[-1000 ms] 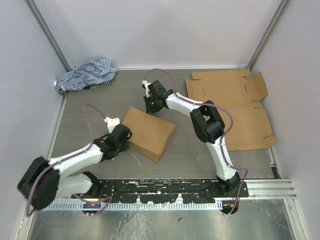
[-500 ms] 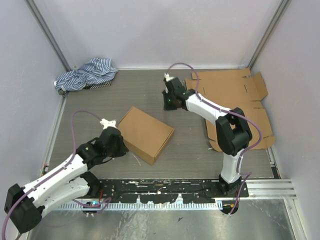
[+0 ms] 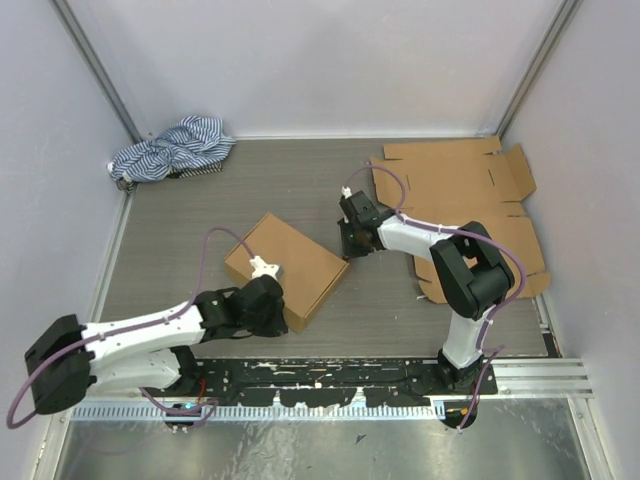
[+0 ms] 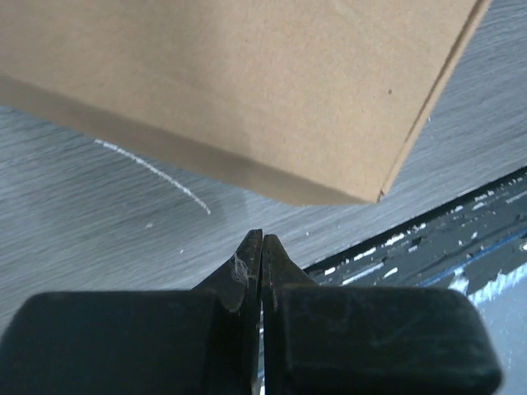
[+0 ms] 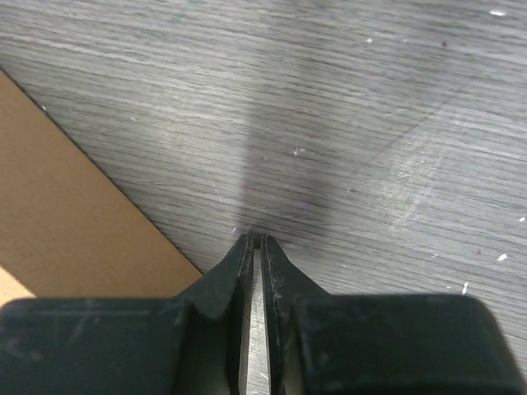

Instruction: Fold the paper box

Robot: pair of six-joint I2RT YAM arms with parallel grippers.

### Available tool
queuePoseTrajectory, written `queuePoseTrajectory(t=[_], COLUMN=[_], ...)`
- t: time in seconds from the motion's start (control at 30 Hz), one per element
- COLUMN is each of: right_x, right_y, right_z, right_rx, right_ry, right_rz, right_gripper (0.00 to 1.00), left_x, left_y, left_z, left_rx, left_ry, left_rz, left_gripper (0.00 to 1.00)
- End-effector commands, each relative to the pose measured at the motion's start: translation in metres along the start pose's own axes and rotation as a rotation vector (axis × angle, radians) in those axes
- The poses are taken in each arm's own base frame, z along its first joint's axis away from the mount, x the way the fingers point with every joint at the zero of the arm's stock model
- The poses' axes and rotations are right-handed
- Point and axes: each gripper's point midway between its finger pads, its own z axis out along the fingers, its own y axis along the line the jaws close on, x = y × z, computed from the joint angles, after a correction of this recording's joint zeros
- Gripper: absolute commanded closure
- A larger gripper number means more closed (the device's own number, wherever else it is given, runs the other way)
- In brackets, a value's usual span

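A closed brown cardboard box point(image 3: 290, 262) lies on the grey wood-grain table point(image 3: 200, 220) near the centre of the overhead frame, turned so that one corner points to the lower right. The white left arm point(image 3: 140, 335) reaches in from the lower left. The left jaws are clenched tip to tip with nothing between them. In the left wrist view they sit at the bottom centre, just short of the box's side and apart from it, with a box corner to their upper right. The white right arm point(image 3: 420, 235) bends in from the right of the overhead frame. The right jaws are pressed nearly together on nothing and hang low over bare table just beside the box's right corner. In the right wrist view, the box fills the lower left. A flat unfolded cardboard sheet point(image 3: 470, 190) lies at the upper right of the overhead frame, and a crumpled blue-and-white striped cloth point(image 3: 170, 148) at the upper left.
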Motion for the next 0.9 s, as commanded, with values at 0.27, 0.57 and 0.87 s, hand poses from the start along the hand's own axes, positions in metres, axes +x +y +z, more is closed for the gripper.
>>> queuePoseTrajectory(t=[0.27,0.57,0.87], right_x=[0.015,0.009,-0.008], right_y=[0.069,0.148,0.157], right_z=[-0.014,-0.007,-0.002], right_rx=[-0.161,-0.253,-0.243], right_ry=[0.015,0.021,-0.011], right_rz=[-0.155,-0.239,-0.218], right_gripper=[0.85,0.86,0.86], left_x=[-0.043,-0.101,-0.112], left_y=[-0.026,-0.008,0.069], left_z=[0.058,0.029,-0.031], left_rx=[-0.036,-0.172,-0.398], left_ry=[-0.200,-0.578,-0.657], left_rz=[-0.039,-0.181,-0.216], left_gripper=[1.00,1.00,1.00])
